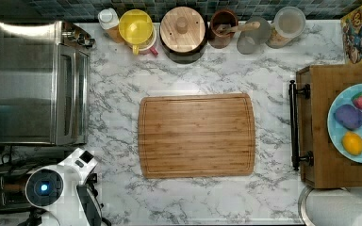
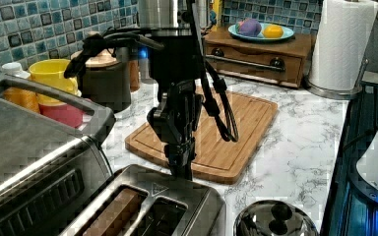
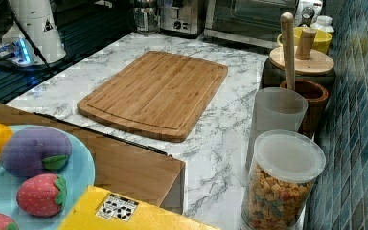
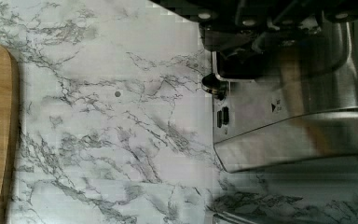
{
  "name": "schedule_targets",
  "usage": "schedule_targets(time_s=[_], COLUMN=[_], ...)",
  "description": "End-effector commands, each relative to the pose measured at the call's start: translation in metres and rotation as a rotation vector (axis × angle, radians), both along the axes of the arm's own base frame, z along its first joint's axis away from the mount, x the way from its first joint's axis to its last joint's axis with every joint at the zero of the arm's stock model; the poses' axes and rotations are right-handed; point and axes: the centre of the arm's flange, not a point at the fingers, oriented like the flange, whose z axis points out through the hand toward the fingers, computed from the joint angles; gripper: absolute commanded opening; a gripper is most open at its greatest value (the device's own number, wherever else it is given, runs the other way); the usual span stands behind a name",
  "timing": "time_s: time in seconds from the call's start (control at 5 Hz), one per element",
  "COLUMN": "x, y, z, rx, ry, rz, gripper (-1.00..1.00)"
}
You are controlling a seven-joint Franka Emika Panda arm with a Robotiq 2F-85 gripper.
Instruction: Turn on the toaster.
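Observation:
The toaster (image 2: 177, 196) is a small brushed-steel box at the left view's bottom, with a brown slice in one of its two slots. My gripper (image 2: 181, 169) hangs straight down over the end nearest the cutting board, fingertips together at the top edge, shut on nothing. In the top view the arm (image 1: 44, 187) covers most of the toaster (image 1: 0, 202) at the lower left corner. The wrist view shows the toaster (image 4: 289, 116) close below, a small black knob (image 4: 210, 84) on its end. In the right view the toaster (image 3: 182, 17) stands at the far end of the counter.
A large steel toaster oven (image 1: 37, 84) stands right beside the toaster. A bamboo cutting board (image 1: 196, 135) lies mid-counter. Jars and cups (image 1: 184, 28) line the tiled wall. A wooden box (image 1: 320, 127) carries a plate of toy fruit. A paper towel roll (image 2: 342, 44) stands beyond.

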Motion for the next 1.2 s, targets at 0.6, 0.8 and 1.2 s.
schedule_targets(time_s=[0.6, 0.8, 1.2], x=[-0.037, -0.041, -0.041], y=[-0.024, -0.021, -0.021], z=[-0.162, -0.153, -0.153], rx=[-0.269, -0.303, -0.303], ry=[0.204, 0.157, 0.157], rz=[-0.075, 0.014, 0.014], gripper=[-1.00, -1.00, -1.00])
